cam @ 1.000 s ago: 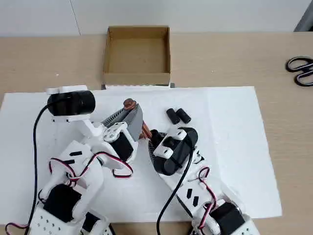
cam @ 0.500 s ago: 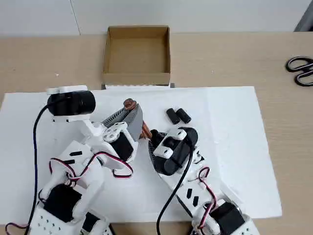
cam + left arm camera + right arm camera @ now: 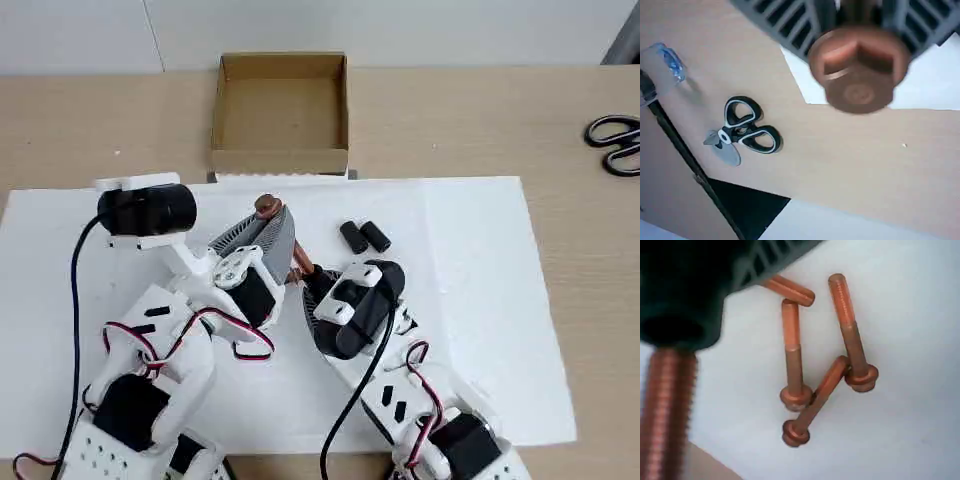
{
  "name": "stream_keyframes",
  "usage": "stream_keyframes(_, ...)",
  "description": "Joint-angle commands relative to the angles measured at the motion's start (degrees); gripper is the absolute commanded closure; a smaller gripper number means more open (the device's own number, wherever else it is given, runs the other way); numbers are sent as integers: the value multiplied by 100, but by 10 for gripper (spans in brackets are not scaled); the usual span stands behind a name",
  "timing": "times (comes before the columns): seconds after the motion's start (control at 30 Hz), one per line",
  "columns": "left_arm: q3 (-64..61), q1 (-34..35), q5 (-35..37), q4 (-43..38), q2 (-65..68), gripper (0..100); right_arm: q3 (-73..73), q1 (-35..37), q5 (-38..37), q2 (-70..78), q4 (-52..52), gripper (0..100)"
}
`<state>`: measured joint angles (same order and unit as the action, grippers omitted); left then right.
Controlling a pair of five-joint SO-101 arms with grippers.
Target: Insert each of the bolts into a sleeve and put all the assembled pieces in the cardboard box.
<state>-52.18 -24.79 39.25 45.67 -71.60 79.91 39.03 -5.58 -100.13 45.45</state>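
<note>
Your left gripper (image 3: pixel 272 232) clamps the bolt (image 3: pixel 857 70), your right gripper (image 3: pixel 314 282) the sleeve (image 3: pixel 672 320). Its shank points along the sleeve's bore

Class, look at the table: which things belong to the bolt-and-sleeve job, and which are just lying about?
Part of the job:
- bolt in the left gripper
- sleeve in the right gripper
- loose bolts
- two spare sleeves
- cardboard box

Lying about:
- scissors
- white paper sheet
</note>
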Motion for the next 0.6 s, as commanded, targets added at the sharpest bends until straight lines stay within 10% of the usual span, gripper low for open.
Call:
stream_keyframes(0.0,40,-97,-53,229,-44,994,-176,-31,-53,-92,-145,997)
stream_keyframes(0.57,-374,-114,-79,-457,-44,994,-334,303,-44,-92,75,997)
